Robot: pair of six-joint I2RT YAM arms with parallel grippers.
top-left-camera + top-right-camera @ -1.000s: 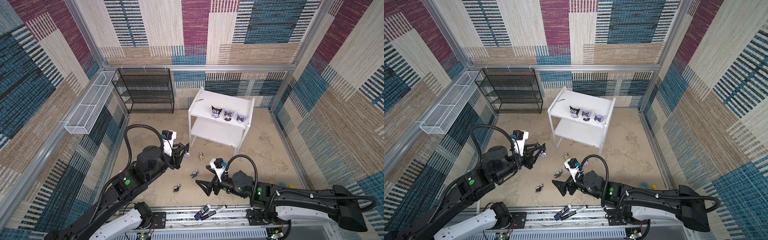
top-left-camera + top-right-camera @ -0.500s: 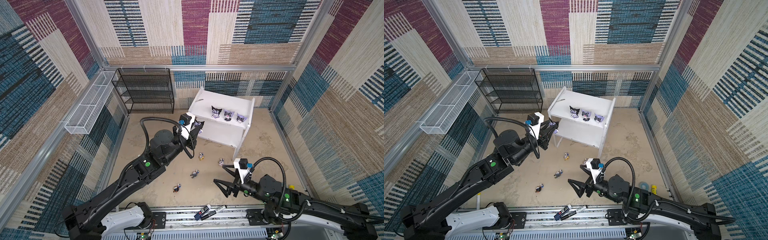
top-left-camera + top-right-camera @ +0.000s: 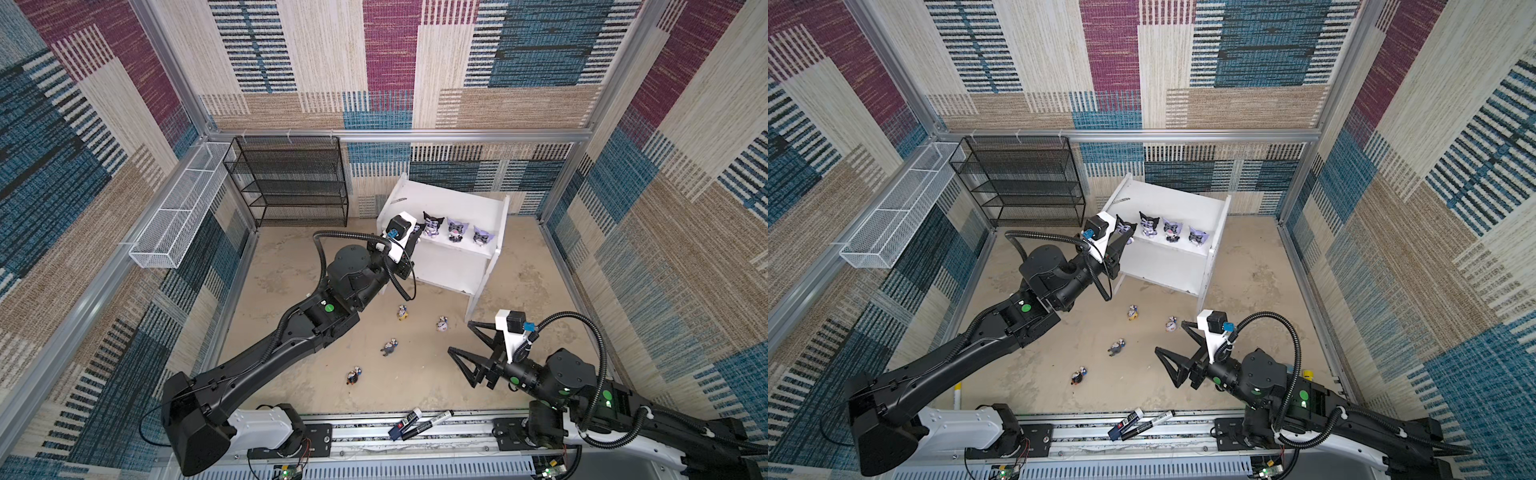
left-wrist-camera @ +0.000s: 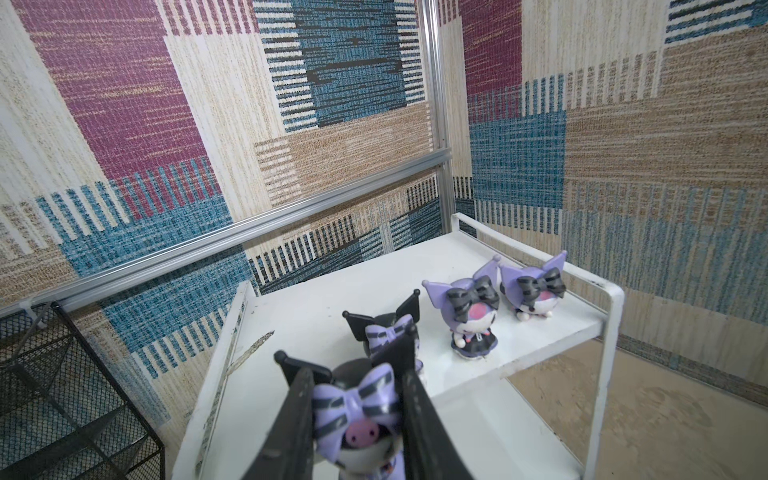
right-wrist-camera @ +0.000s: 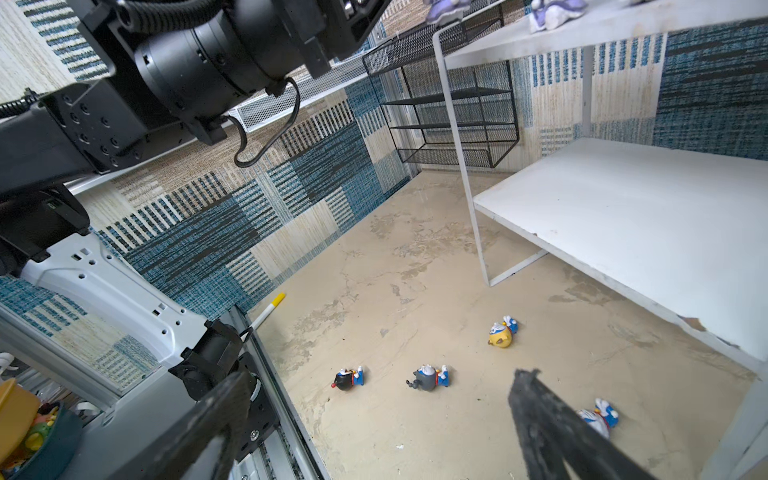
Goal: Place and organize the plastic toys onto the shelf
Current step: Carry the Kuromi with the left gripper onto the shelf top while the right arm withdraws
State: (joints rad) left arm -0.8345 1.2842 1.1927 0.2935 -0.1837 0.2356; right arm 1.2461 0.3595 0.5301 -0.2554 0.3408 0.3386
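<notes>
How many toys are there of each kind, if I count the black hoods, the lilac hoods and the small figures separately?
Black-hooded figurines: 2, one held in the left tool
Lilac-hooded figurines: 2
Small white-faced figures: 4
Total: 8

place: robot lab test cell | walls: patterned carpet point(image 3: 386, 50) on every side, set in an aluminium frame point(image 3: 415, 135) | floor point(image 3: 291, 266): stained beige sheet | rig: left arm point(image 3: 291, 336) and right arm point(image 3: 602, 399) on a metal rail point(image 3: 361, 432), cables exposed | props: shelf point(image 3: 457, 203), mesh rack point(image 3: 291, 183), wire basket point(image 3: 174, 220), toys point(image 3: 390, 347)
</notes>
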